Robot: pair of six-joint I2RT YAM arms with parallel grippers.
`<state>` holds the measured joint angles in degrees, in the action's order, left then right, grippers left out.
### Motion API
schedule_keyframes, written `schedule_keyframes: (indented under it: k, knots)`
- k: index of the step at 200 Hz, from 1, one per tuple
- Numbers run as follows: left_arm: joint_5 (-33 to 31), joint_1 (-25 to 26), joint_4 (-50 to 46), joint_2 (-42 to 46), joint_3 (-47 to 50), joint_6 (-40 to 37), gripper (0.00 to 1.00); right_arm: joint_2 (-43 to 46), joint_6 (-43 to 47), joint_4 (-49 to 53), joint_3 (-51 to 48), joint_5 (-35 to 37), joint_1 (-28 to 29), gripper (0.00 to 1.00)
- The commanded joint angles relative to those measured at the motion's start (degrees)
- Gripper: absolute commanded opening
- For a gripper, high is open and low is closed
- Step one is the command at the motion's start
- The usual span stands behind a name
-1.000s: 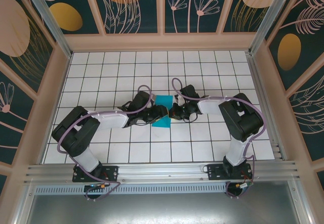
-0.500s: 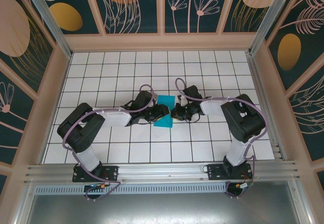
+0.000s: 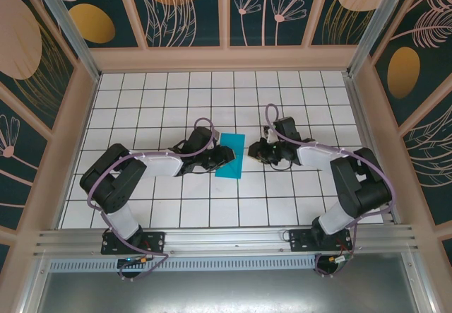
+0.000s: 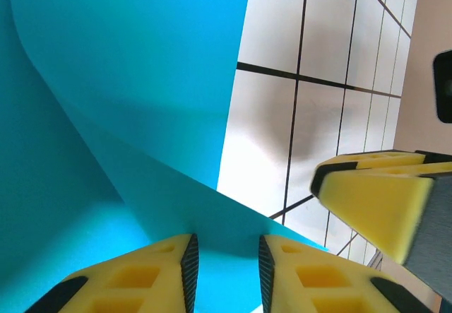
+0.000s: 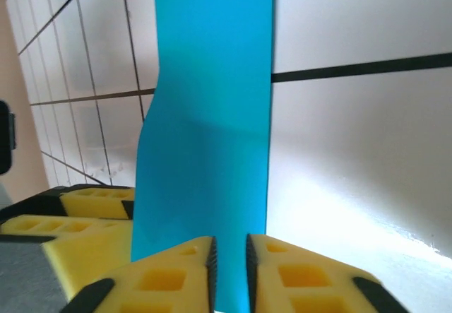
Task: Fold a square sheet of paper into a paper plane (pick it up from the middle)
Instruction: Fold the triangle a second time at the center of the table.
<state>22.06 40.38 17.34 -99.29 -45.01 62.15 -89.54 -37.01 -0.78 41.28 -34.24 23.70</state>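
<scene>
1. One early fold, by my reading, is being formed. The square sheet of paper (image 3: pixel 230 160) is lying mid-table as a narrow cyan strip, one layer curling over the other, with no pointed nose showing.
2. Pressing the crease flat, the nose folds and the wing folds are all waiting to be done.
3. The left gripper (image 4: pixel 226 267) is sitting at the strip's left edge with its jaws slightly parted. Paper is running into the gap but is not visibly pinched.
4. The right gripper (image 5: pixel 230 263) is sitting just beside the right edge, its jaws a sliver apart, clamping nothing I can make out.
5. Nothing is serving as a container, and the paper is resting directly on the tiled table (image 3: pixel 176 207).
</scene>
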Motion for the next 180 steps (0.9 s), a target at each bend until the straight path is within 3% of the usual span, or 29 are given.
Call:
schedule_keyframes:
  k: [1,48,93,180]
  knots:
    - [-0.16,-0.49,-0.20,-1.06,-0.43,-1.07,0.31,1.34,0.54,-4.29,-1.13,-5.35,-0.01,0.27]
    - [-0.03,-0.56,-0.31,-1.04,-0.51,-1.15,0.28,0.22,0.57,-8.25,-0.86,-9.21,1.05,0.34]
    - [0.16,-0.52,-0.46,-1.18,-0.61,-1.15,0.25,-2.68,2.10,-6.60,1.15,-9.40,3.02,0.35]
    - [0.26,-0.56,-0.67,-0.29,-0.60,-1.06,0.24,-6.05,3.33,-5.94,3.49,-8.70,3.54,0.18]
